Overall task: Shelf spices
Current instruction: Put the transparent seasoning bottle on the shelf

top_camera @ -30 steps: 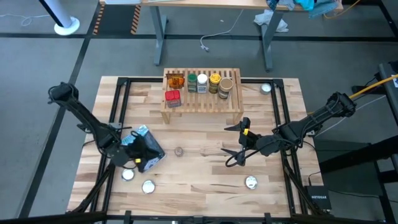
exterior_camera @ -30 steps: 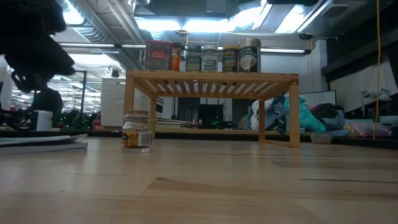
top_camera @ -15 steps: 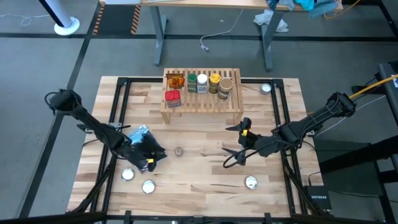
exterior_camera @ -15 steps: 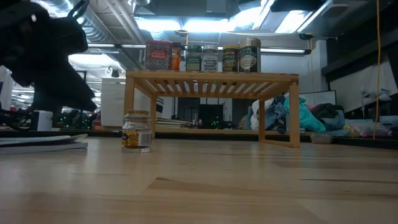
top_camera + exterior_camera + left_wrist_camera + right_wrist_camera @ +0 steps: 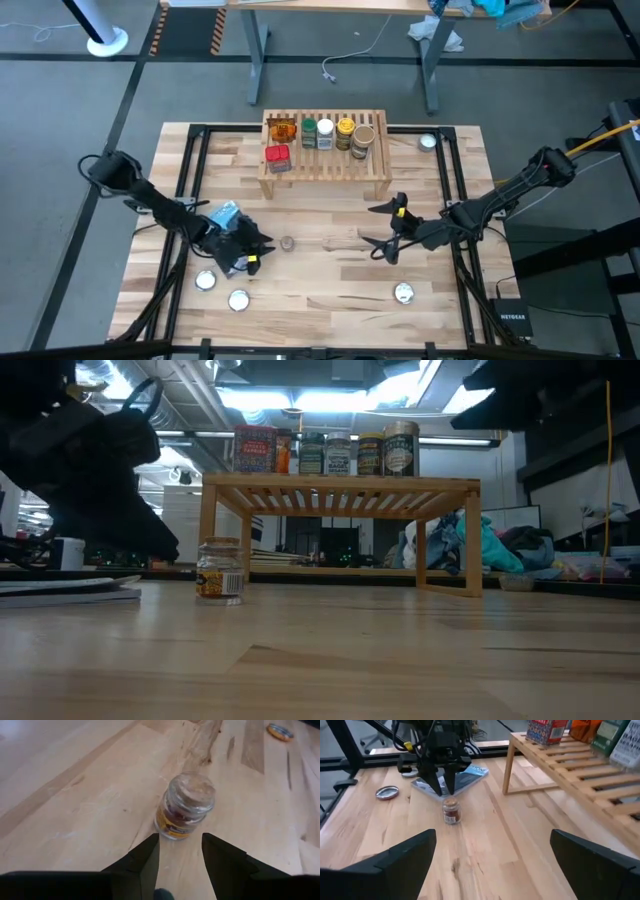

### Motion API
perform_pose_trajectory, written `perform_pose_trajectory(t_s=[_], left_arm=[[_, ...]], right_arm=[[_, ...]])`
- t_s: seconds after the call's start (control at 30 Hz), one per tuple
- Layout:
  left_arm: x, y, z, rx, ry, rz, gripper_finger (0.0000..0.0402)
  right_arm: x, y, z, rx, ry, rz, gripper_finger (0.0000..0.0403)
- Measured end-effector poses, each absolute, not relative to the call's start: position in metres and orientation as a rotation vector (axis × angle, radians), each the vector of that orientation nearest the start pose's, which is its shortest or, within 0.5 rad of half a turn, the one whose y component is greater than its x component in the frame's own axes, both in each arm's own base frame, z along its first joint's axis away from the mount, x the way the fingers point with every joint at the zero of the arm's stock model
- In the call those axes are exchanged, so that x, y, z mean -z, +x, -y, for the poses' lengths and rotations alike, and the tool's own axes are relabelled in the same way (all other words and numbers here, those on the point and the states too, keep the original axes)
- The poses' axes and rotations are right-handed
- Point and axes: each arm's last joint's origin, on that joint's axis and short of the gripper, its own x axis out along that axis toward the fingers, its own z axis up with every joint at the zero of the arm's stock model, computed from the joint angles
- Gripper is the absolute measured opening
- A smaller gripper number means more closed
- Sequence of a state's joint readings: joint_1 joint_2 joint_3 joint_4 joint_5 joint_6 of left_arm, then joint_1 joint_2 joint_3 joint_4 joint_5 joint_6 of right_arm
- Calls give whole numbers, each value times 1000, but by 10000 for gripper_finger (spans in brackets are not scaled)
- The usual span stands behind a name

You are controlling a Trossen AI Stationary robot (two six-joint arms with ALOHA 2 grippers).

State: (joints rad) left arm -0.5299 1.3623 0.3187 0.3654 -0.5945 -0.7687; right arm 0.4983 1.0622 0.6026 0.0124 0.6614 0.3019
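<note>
Small glass jar (image 5: 184, 806) just ahead of left tool (image 5: 180, 851), upright on surface, shelf (image 5: 325, 160) well beyond.
Tool part open, empty. Probably light, stiff, slick, breakable; best pinched round the body below the lid. Right tool (image 5: 385, 227) wide, waiting nearby.

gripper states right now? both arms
Left hand: open, holding nothing, lined up just short of the small clear jar.
Right hand: wide open, empty, over the table.

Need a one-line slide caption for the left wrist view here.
Left gripper, fingers apart, lined up on the small clear jar standing upright on the table.
</note>
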Motion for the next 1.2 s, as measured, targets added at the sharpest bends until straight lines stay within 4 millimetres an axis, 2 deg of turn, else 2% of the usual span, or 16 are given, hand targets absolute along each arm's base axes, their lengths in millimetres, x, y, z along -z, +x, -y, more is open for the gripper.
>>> perform_pose_trajectory(t_s=[0.37, 0.57, 0.87, 1.2], left_arm=[[-116, 201, 90, -238, -364, -510, 141], [-118, 205, 86, -222, -366, -494, 141], [-119, 210, 79, -207, -384, -501, 141], [-121, 210, 82, -164, -381, -492, 141]], right_arm=[[-203, 184, -81, 164, 159, -274, 397], [-193, 180, -79, 146, 204, -264, 397], [-190, 179, -79, 147, 216, -262, 397], [-189, 179, -80, 120, 227, -274, 397]])
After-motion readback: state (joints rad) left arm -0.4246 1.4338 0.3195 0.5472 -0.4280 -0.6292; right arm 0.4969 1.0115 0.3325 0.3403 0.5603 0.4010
